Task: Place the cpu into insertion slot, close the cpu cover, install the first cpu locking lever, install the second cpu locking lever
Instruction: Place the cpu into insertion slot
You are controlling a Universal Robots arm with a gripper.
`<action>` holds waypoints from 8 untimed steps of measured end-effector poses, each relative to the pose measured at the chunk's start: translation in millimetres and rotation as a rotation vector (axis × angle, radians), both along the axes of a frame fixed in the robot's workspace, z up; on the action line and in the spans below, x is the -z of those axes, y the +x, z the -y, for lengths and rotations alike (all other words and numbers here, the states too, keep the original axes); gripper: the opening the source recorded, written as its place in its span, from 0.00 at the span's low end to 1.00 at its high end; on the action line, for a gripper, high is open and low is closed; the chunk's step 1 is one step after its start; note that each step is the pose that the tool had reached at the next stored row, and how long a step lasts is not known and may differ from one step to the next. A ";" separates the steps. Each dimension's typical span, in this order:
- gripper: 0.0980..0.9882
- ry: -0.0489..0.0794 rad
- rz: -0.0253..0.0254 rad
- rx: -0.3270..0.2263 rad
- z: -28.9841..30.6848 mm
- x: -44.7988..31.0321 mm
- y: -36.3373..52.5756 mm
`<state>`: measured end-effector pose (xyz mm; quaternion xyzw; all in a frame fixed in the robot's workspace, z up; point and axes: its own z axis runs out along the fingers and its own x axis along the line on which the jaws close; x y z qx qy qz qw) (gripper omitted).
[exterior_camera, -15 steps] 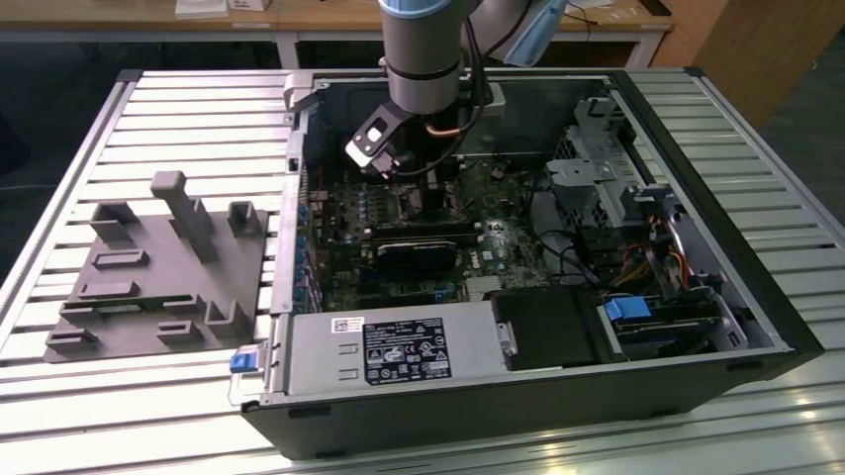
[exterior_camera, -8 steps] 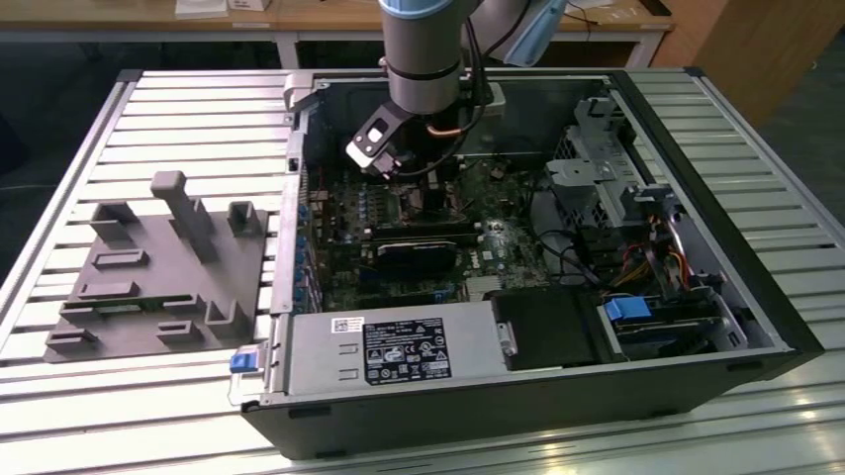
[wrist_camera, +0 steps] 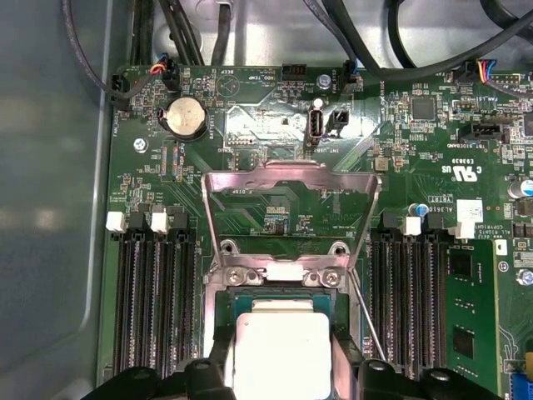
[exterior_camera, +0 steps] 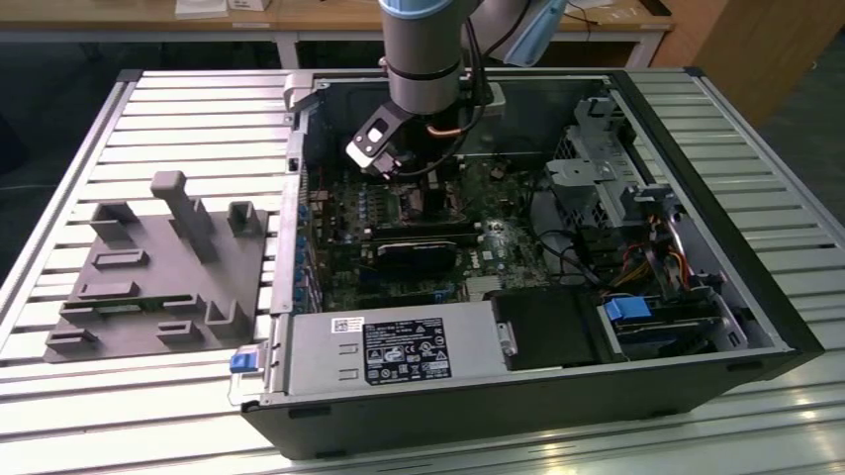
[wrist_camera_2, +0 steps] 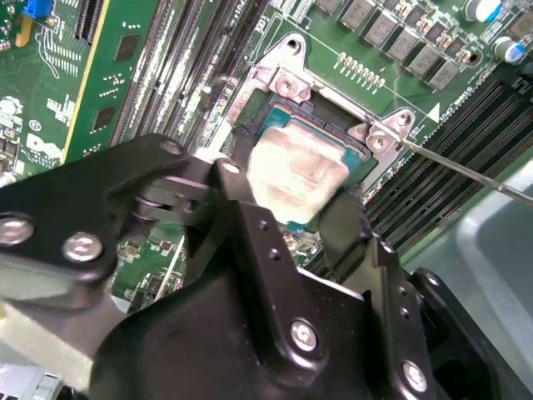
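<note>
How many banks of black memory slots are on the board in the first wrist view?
2. The first bank lies to one side of the insertion slot, the second bank to the opposite side; others may be hidden.

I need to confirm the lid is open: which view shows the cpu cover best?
The first wrist view: the cpu cover stands swung open, whole frame and window visible. The second wrist view catches its hinged edge; in the exterior view it is too small to tell.

End effector (wrist_camera_2: 286, 204) covers cpu (wrist_camera_2: 296, 167) edge (insertion slot (wrist_camera_2: 279, 115) partly).
</note>
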<state>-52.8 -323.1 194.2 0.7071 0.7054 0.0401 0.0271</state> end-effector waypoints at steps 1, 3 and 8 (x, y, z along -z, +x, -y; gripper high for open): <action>0.57 0.000 0.0000 0.000 0.0 0.0 0.0; 0.57 0.000 0.0000 0.000 0.0 0.0 0.0; 0.57 0.000 0.0000 0.000 0.0 -0.1 0.0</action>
